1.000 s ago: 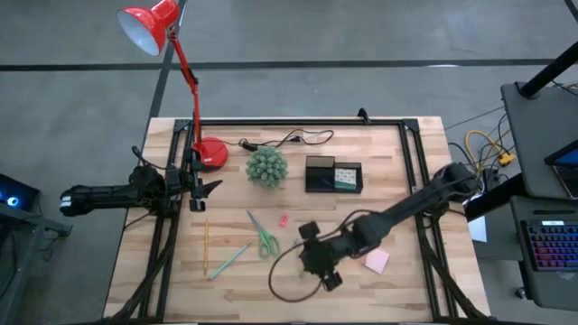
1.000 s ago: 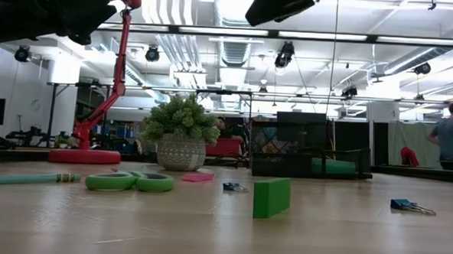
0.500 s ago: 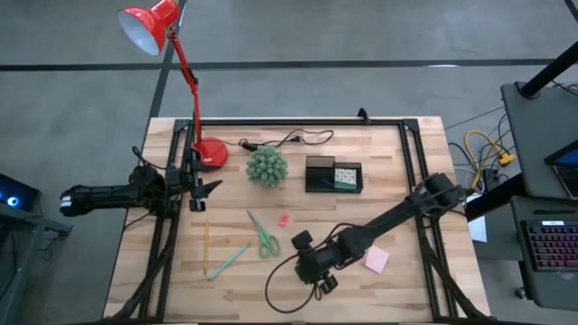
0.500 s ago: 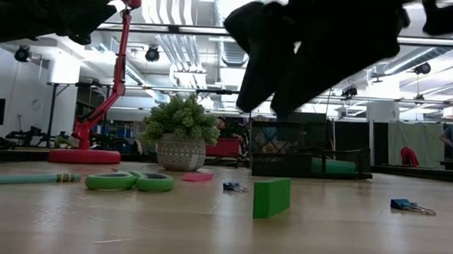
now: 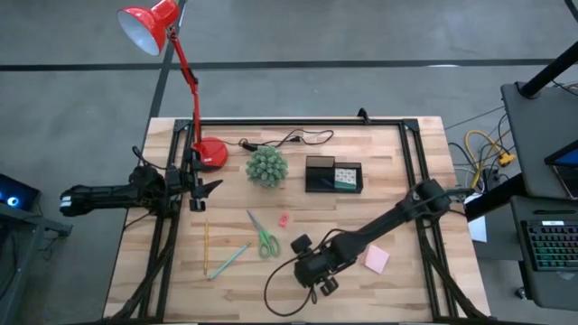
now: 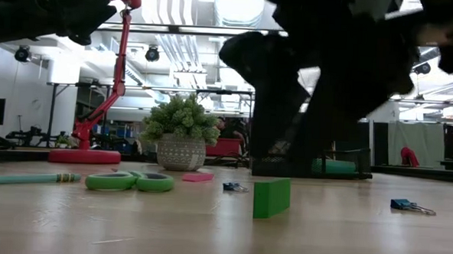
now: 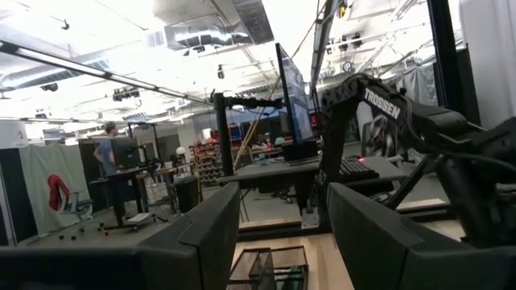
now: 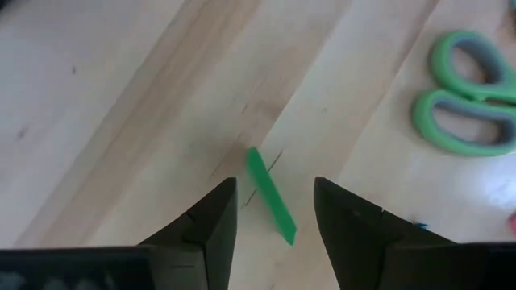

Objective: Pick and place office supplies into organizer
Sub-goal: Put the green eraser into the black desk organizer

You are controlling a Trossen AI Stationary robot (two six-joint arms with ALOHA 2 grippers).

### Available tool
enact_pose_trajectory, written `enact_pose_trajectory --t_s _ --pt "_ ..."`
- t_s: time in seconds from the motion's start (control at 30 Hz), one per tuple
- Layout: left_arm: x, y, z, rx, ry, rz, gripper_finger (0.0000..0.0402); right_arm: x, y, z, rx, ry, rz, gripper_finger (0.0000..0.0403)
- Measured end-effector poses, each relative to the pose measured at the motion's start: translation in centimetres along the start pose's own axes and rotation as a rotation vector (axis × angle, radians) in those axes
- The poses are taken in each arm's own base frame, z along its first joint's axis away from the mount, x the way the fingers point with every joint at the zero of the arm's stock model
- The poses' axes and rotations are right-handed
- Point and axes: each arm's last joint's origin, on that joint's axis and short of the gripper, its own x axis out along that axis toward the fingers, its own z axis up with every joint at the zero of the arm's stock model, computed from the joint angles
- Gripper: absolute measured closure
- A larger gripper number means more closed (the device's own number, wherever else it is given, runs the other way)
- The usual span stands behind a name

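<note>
Here the right gripper [image 8: 274,211] hangs with fingers part open, the green block [image 8: 270,196] standing on the table [image 8: 121,97] in the gap between them, untouched. The scissors [image 8: 468,105] lie nearby. The left gripper [image 5: 200,188] waits open at the table's left edge.

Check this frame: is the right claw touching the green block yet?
Apart. In the right wrist view the open right claw straddles the green block, with bare table showing between the block and each finger.

Part open over pale wood table [image 8: 105,97] — right gripper [image 8: 274,211], fingers either side of a thin green block [image 8: 269,195]. Nearby — green-handled scissors [image 8: 466,101].
</note>
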Motion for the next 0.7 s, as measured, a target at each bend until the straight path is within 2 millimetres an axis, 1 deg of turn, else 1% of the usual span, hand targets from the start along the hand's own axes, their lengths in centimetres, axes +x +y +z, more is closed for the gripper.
enact_pose_trajectory --t_s 0.17,0.37,0.7 --pt "0.01 0.0 0.0 0.0 0.0 0.001 0.0226 1.21 0.15 -0.42 -0.028 0.032 -0.001 0.0253" --pt "0.01 0.0 0.0 0.0 0.0 0.001 0.0226 1.24 0.12 -0.39 -0.037 0.029 -0.004 0.0271" --pt "0.01 0.0 0.0 0.0 0.0 0.001 0.0226 1.24 0.12 -0.39 -0.046 0.029 -0.004 0.0332"
